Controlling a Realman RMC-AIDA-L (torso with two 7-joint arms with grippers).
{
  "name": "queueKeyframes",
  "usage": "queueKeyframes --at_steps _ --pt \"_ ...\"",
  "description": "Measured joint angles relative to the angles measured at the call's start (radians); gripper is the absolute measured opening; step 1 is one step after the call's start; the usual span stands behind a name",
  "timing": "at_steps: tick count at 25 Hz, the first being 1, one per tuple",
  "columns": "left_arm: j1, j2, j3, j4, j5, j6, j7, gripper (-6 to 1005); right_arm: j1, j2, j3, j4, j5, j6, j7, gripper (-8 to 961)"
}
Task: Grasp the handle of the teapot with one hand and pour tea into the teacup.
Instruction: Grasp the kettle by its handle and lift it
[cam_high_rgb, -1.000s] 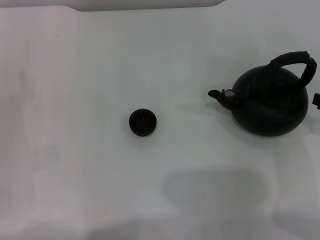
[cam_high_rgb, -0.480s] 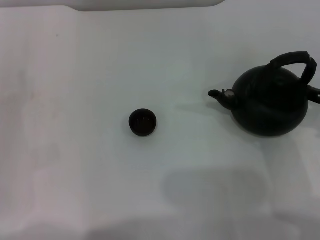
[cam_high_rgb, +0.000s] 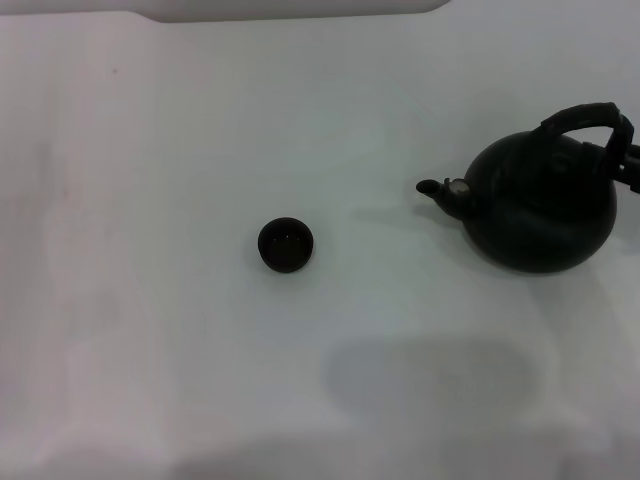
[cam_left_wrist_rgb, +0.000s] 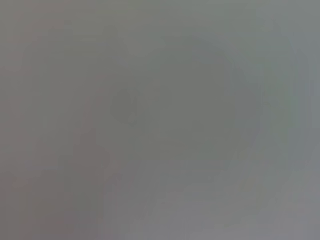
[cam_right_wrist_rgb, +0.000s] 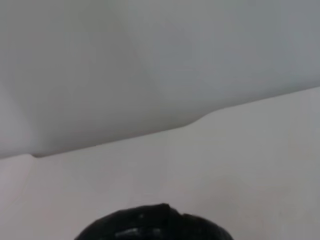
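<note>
The large matte black teapot stands at the right of the white table, its short spout pointing left. Its thick black handle arches over the top. My right gripper shows only as a dark tip at the right edge of the head view, right beside the handle's far end. In the right wrist view a black curve of the teapot fills the lower middle. The tiny dark teacup sits alone near the table's centre, well left of the spout. My left gripper is out of view.
The white table spreads around both objects. A pale raised edge runs along the back. The left wrist view shows only a blank grey surface.
The dark tip of my right gripper has risen along the right edge, from beside the teapot's body up to the handle's far end. Teapot and teacup have not moved.
</note>
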Motion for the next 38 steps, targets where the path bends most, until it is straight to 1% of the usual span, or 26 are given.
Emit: queueKeyframes --at_steps 3,10,15,26,31,38 --pt "-0.001 0.000 0.000 0.000 0.000 0.000 0.000 890 0.015 0.000 0.011 0.025 0.022 0.000 -0.023 782" --pt "-0.003 0.001 0.000 0.000 0.000 0.000 0.000 890 0.047 -0.001 0.015 0.052 0.016 -0.006 -0.030 775" --pt "-0.004 0.002 0.000 0.000 -0.001 0.000 0.000 890 0.059 -0.001 0.022 0.066 0.014 -0.011 -0.034 562" --pt "-0.006 0.002 0.000 0.001 -0.004 0.000 0.000 891 0.069 -0.002 0.056 0.076 0.023 0.016 -0.033 309" --pt "-0.005 0.002 0.000 0.002 -0.005 0.000 0.000 891 0.070 -0.002 0.061 0.078 0.033 0.020 -0.030 234" --pt "-0.005 0.002 0.000 0.002 -0.005 0.000 0.000 890 0.094 -0.003 0.055 0.049 0.029 0.042 -0.033 234"
